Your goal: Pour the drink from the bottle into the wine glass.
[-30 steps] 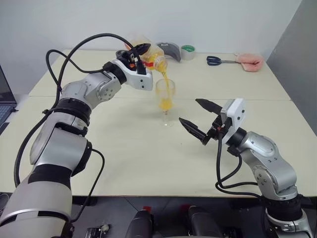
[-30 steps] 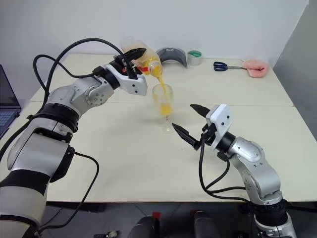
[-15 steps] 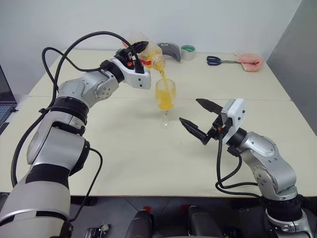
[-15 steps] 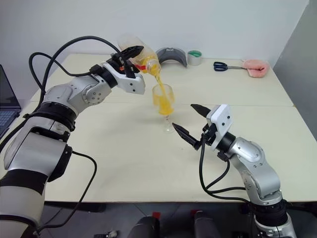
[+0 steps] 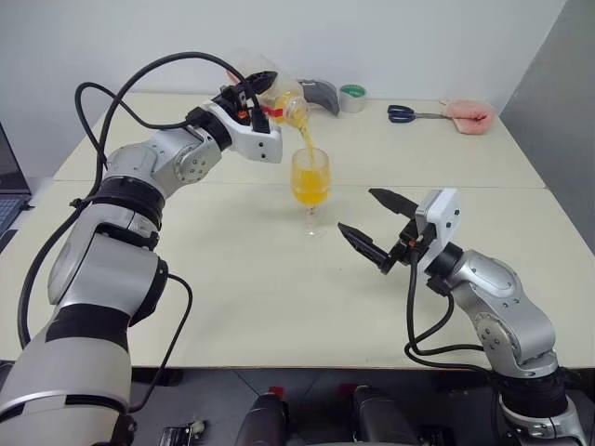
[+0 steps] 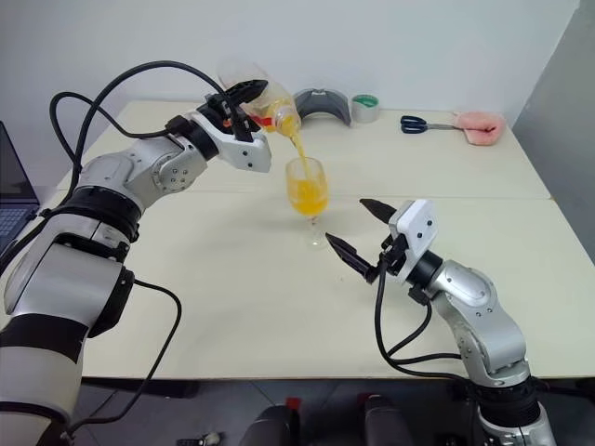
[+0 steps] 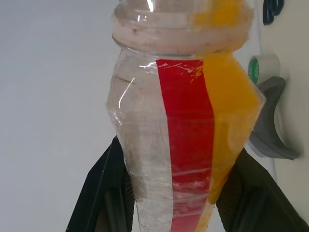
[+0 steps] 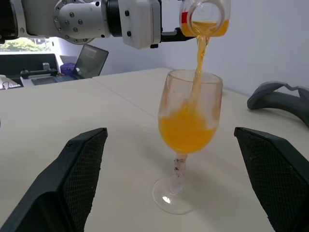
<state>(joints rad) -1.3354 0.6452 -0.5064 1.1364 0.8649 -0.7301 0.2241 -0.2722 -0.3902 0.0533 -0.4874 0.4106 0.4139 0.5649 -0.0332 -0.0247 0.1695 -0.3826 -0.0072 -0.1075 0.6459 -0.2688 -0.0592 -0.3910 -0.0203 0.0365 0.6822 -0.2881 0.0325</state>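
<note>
My left gripper (image 5: 255, 90) is shut on the bottle (image 5: 281, 100), a clear plastic one with a red label strip (image 7: 186, 125), held tipped mouth-down above the wine glass (image 5: 310, 186). Its black fingers (image 7: 104, 193) clamp both sides of the bottle. A thin orange stream of the drink (image 8: 199, 58) falls from the bottle mouth into the glass. The drink (image 8: 186, 133) fills roughly half the bowl. The glass stands upright on the table. My right gripper (image 5: 357, 210) hovers open just right of the glass stem, touching nothing.
Along the far edge of the cream table (image 5: 232, 288) lie blue-handled scissors (image 5: 409, 113), a pink cloth (image 5: 468, 114), a green tape roll (image 5: 352, 97) and a grey curved object (image 5: 321, 93). A laptop (image 5: 7, 186) sits at the left edge.
The orange level in the glass has risen while the stream keeps flowing. The bottle has less drink in it. Neither hand has shifted noticeably.
</note>
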